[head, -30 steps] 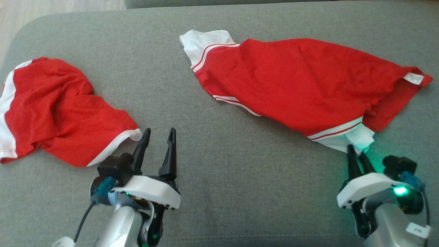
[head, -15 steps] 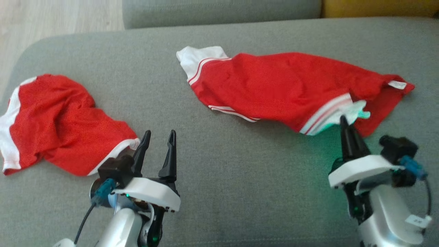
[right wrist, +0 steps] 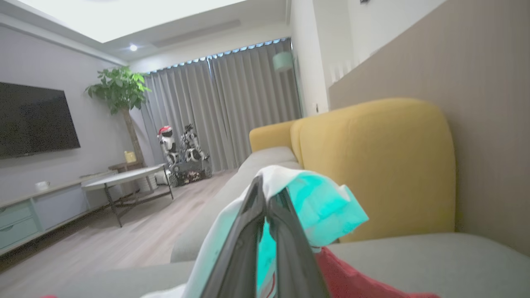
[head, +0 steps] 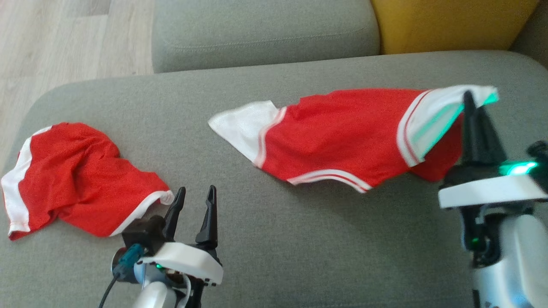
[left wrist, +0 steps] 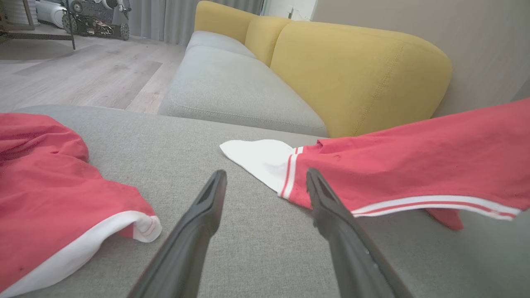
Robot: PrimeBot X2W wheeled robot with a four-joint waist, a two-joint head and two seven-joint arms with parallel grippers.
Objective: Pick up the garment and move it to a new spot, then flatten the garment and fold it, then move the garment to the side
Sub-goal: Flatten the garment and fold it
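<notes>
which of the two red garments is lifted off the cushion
The spread-out one on the right: the shut right hand pinches its white end, holding it up. The crumpled one on the left lies wholly on the cushion.

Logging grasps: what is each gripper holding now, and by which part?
The right gripper pinches the red garment by its white sleeve end; the left gripper, open, holds nothing.

Red garment with white striped ends, right end aloft, left on seat
</notes>
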